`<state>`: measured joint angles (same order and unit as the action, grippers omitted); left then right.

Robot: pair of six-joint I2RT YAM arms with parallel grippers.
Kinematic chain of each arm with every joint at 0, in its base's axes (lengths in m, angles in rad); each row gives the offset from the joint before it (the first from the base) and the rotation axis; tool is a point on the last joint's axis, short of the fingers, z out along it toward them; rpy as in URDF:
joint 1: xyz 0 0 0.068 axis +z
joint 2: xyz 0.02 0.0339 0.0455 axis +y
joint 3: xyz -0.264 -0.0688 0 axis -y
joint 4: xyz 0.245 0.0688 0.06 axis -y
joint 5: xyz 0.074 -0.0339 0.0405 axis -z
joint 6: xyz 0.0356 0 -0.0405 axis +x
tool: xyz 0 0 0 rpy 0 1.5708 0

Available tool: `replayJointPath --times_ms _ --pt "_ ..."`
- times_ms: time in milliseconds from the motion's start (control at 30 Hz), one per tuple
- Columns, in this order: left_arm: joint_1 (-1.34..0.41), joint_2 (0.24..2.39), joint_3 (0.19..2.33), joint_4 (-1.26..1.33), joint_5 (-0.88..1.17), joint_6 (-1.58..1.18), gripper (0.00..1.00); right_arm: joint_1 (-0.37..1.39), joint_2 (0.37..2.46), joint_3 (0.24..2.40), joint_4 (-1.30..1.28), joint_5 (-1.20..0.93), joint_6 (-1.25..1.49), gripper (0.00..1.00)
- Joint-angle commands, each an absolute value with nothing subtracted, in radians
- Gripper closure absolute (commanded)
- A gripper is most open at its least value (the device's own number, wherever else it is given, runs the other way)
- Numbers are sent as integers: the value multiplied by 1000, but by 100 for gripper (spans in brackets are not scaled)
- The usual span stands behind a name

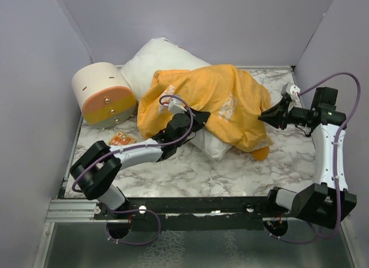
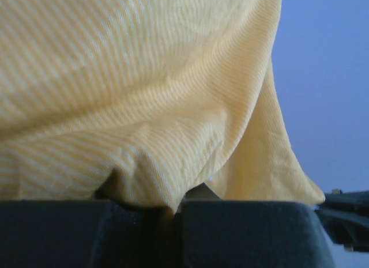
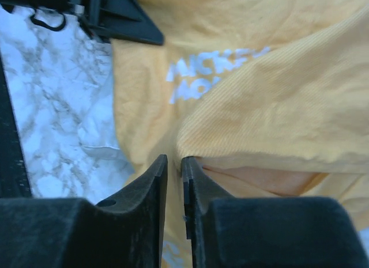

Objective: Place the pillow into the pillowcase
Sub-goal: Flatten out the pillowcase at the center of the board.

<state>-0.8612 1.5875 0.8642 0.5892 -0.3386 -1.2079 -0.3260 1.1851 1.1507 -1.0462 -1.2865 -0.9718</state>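
The orange-yellow pillowcase (image 1: 213,98) lies crumpled over the white pillow (image 1: 155,63), which sticks out at the back left and again at the front under the cloth. My left gripper (image 1: 199,121) is at the case's front edge, shut on a bunched fold of the pillowcase (image 2: 144,135); in the left wrist view the cloth runs down into my left gripper (image 2: 176,207). My right gripper (image 1: 266,115) is at the case's right end. In the right wrist view the jaws of my right gripper (image 3: 174,161) stand a narrow slit apart, with the lettered pillowcase (image 3: 242,95) just beyond the tips.
A cream-and-orange cylinder (image 1: 104,95) stands at the back left beside the pillow. A small orange packet (image 1: 121,139) lies on the marble tabletop (image 1: 230,170) near my left arm. Lilac walls close in the back and both sides.
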Motion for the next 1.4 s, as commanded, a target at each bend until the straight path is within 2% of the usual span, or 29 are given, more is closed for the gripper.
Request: replayJointPath --times_ms 0,100,167,333,433,633,700,767,867,1000,1200,1333,1367 --pt "-848 1430 763 657 -303 -1044 100 -322 1209 1288 -1021 -1198 -975 76" --pt "-847 1321 693 633 -243 -943 100 -321 1252 1395 -1018 -1196 -962 62" --pt "-847 1250 652 579 -219 -902 100 -297 1293 1463 -1017 -1219 -937 48" --pt "-848 1099 572 451 -117 -866 100 -83 1374 1532 -825 -1122 -725 23" --pt "-849 1007 533 333 -97 -890 100 31 1438 1578 -691 -1039 -573 11" --pt "-849 768 436 175 -105 -953 100 162 1655 1774 -607 -959 -385 8" --pt "-849 678 422 117 -120 -964 100 186 1733 1844 -616 -943 -356 8" --pt "-849 609 408 79 -137 -963 100 212 1804 1922 -663 -942 -357 3" --pt "-849 534 400 43 -167 -952 100 274 1840 1921 -699 -929 -384 0" --pt "-848 526 411 47 -180 -934 100 383 1844 1883 -676 -857 -386 0" --pt "-849 597 479 43 -169 -859 100 449 1996 2103 -636 -577 -246 0" --pt "-849 608 491 46 -165 -855 100 455 2023 2027 -601 -486 -255 1" --pt "-849 607 492 47 -163 -858 100 455 2022 1992 -592 -493 -256 4"
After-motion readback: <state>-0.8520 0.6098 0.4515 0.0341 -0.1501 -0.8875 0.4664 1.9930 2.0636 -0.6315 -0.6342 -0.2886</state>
